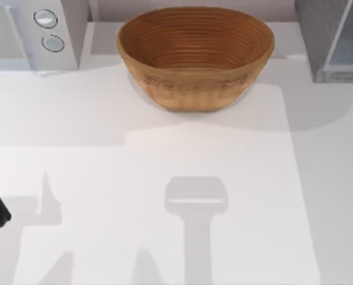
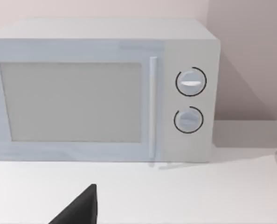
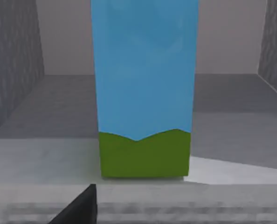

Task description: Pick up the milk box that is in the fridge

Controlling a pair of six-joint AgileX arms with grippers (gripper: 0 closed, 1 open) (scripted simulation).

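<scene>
From above, a wicker bowl [image 1: 195, 56] sits at the bench's [image 1: 164, 196] far middle, a microwave [image 1: 31, 32] far left, the fridge [image 1: 334, 38] far right. The left wrist view faces the microwave [image 2: 103, 91]. The right wrist view shows the milk box [image 3: 143, 93] upright on the fridge floor [image 3: 50, 116]; I cannot tell either end effector's state.

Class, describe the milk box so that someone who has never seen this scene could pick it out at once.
Find the fridge, the dark grey cabinet at the table's far right corner, right of the wooden bowl. Inside it, on the grey floor, the milk box stands upright and alone. Its bright blue sides and green base strip stand out from the grey walls around it.
</scene>
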